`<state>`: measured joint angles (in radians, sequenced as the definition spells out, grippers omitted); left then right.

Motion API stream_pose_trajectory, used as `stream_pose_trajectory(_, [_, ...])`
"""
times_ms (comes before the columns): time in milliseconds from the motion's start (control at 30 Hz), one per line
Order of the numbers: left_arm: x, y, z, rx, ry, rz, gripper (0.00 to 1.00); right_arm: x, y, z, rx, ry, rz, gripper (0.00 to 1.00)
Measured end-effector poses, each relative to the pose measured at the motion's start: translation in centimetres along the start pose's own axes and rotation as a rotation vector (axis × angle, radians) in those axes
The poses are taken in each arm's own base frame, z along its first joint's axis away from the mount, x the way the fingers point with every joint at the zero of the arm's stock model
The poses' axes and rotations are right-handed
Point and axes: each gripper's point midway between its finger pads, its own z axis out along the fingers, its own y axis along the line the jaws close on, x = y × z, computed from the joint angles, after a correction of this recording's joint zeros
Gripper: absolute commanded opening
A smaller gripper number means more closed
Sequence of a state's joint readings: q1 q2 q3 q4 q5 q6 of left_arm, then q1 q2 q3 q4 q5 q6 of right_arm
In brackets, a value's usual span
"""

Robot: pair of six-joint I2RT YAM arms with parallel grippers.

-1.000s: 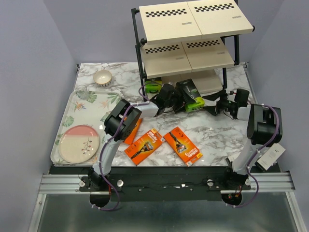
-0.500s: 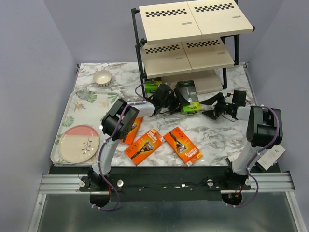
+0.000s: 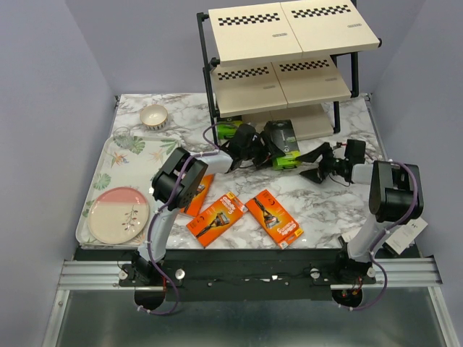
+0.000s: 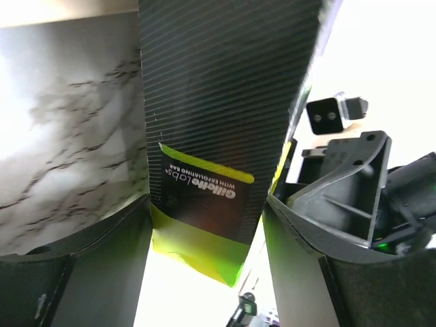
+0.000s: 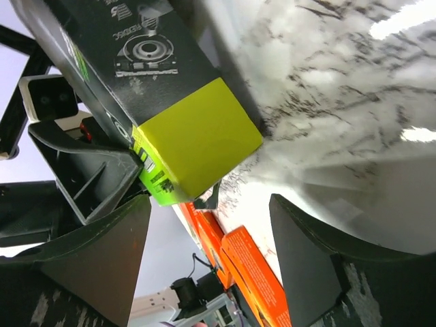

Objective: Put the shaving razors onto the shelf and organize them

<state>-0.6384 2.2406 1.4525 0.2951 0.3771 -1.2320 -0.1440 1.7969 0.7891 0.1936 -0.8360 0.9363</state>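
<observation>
From above, we see the shelf (image 3: 289, 29) at the far side of the marble table (image 3: 325, 202). A black razor pack (image 3: 281, 137) lies at the front of its lowest tier, lime-green end toward the arms. The left gripper (image 3: 257, 147) is at its left side and the right gripper (image 3: 307, 165) is just beside its lime end. A second black pack (image 3: 228, 130) sits behind the left arm. Three orange packs (image 3: 218, 217) lie on the marble, nearer the arm bases.

From the left wrist, the fingers (image 4: 95, 259) flank the black razor pack (image 4: 218, 102) close along both long edges. We cannot tell whether they press on it.

From the right wrist, the right gripper (image 5: 208, 204) has its jaws spread and holds nothing. The pack's lime end (image 5: 197, 136) lies beyond the fingertips.
</observation>
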Motion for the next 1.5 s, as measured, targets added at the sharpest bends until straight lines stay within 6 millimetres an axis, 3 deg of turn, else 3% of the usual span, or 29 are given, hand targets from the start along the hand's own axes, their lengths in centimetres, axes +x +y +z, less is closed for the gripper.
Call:
stream_pose_trajectory(367, [-2.0, -4.3, 0.0, 0.070, -0.032, -0.005, 0.70, -0.8, 1.2, 1.8, -0.068, 0.010, 0.016, 0.77])
stream_pose_trajectory(500, [-2.4, -4.1, -0.1, 0.066, -0.039, -0.008, 0.70, -1.5, 2.1, 2.7, -0.099, 0.014, 0.037, 0.76])
stream_pose_trajectory(633, [-2.5, -3.9, -0.1, 0.060, -0.040, -0.009, 0.78, -2.5, 3.3, 3.4, -0.120, 0.009, 0.040, 0.51])
stream_pose_trajectory(733, [-2.4, -3.4, -0.1, 0.041, -0.036, 0.000, 0.83, -3.2, 4.5, 3.5, -0.147, -0.008, 0.031, 0.42])
stream_pose_trajectory(933, [-1.9, -1.1, -0.2, -0.045, -0.023, 0.027, 0.86, -3.9, 5.4, 3.6, -0.159, -0.033, 0.031, 0.32])
stream_pose_trajectory(1100, [-1.8, 0.1, -2.0, -0.124, -0.026, 0.058, 0.87, -4.1, 5.6, 3.7, -0.158, -0.042, 0.032, 0.27])
stream_pose_trajectory(1200, [-1.8, 0.7, -4.1, -0.175, -0.026, 0.084, 0.76, -4.3, 5.9, 3.7, -0.162, -0.047, 0.025, 0.26])
stream_pose_trajectory(1233, [-1.7, 1.0, -5.0, -0.193, -0.023, 0.090, 0.61, -4.4, 5.9, 3.7, -0.162, -0.048, 0.024, 0.26])
stream_pose_trajectory(1300, [-1.5, 1.6, -6.6, -0.214, -0.024, 0.093, 0.48, -4.4, 5.9, 3.7, -0.162, -0.048, 0.025, 0.26])
stream_pose_trajectory(1333, [-1.6, 1.8, -7.2, -0.221, -0.028, 0.097, 0.30, -4.4, 5.9, 3.7, -0.162, -0.049, 0.025, 0.26])
stream_pose_trajectory(1433, [-2.2, 1.8, -8.5, -0.228, -0.052, 0.092, 0.00, -4.4, 5.8, 3.8, -0.155, -0.047, 0.023, 0.25])
stream_pose_trajectory(1500, [-2.9, 1.9, -8.6, -0.222, -0.070, 0.108, 0.00, -4.4, 5.7, 3.8, -0.145, -0.047, 0.014, 0.24])
